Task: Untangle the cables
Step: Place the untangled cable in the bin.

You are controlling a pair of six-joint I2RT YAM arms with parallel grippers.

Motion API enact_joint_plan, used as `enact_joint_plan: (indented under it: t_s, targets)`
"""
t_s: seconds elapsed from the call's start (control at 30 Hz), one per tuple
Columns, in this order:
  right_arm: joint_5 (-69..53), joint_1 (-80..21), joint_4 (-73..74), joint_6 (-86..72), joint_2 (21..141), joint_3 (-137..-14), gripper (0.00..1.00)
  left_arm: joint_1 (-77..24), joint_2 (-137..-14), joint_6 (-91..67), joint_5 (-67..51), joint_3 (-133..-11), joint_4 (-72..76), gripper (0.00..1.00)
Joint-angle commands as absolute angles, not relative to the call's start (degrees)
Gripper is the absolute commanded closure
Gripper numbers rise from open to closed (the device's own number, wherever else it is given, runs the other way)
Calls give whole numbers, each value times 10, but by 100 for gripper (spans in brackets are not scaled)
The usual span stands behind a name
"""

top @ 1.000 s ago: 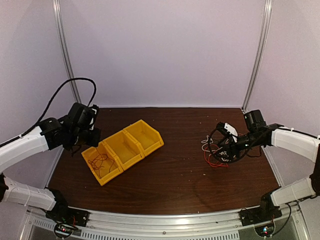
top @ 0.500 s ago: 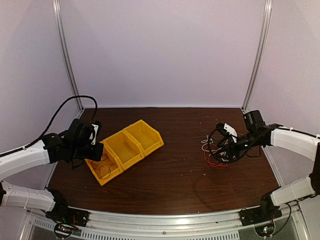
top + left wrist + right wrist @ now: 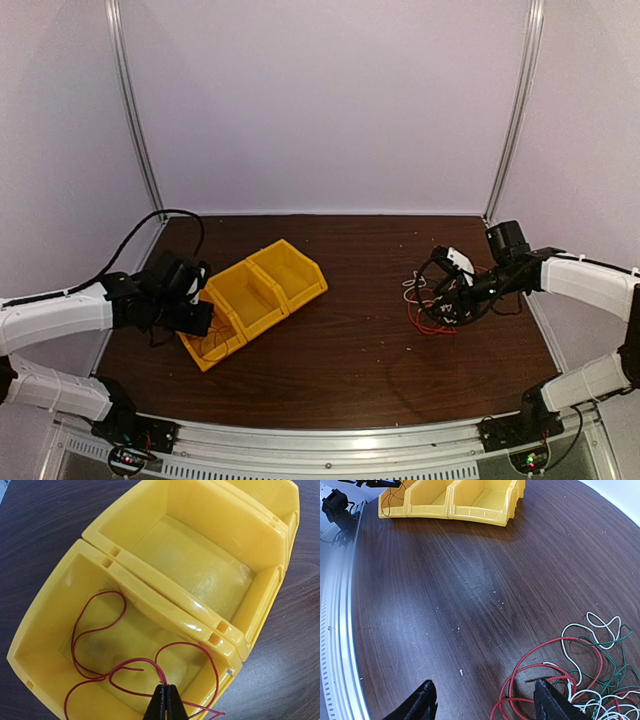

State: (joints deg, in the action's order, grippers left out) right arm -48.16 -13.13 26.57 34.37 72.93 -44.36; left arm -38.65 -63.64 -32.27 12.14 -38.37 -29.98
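My left gripper [image 3: 166,690] is shut on a thin red wire [image 3: 187,643] that loops inside the nearest of three joined yellow bins [image 3: 45,630]. In the top view this gripper [image 3: 200,318] sits low over that bin [image 3: 265,290]. The tangle of red, white, green and black cables [image 3: 430,305] lies on the brown table at the right. My right gripper [image 3: 447,290] is open just beside it. In the right wrist view the right gripper [image 3: 485,690] holds nothing, and the tangle's red loops [image 3: 550,643] lie by the right fingertip [image 3: 552,702].
The middle bin [image 3: 200,575] and far bin hold no wires. Bare brown table [image 3: 350,340] lies between the bins and the tangle. A metal rail [image 3: 330,440] runs along the near edge. White walls and corner posts close the back and sides.
My left arm has swung right and down, bringing its gripper from left of the bins to low over the nearest bin. The right arm and the tangle have not moved.
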Motion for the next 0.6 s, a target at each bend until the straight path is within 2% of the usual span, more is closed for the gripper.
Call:
enact_joint_plan:
  t_s: [0.0, 0.13, 0.23, 0.33, 0.47, 0.57]
  targets:
    - [-484, -130, 271, 348, 723, -449, 33, -382, -650, -335, 126, -385, -282, 100]
    - [-483, -130, 272, 349, 723, -449, 33, -377, -654, -332, 127, -391, -285, 97]
    - [-484, -129, 272, 349, 724, -450, 33, -371, -667, -324, 119, -395, -286, 83]
    - [-484, -130, 273, 350, 726, -450, 33, -370, -679, -323, 120, -415, -304, 59]
    - [-484, -130, 273, 351, 725, -450, 33, -370, -665, -311, 133, -436, -310, 48]
    - [-483, -130, 273, 352, 725, -449, 33, -370, -645, -280, 106, -446, -301, 44]
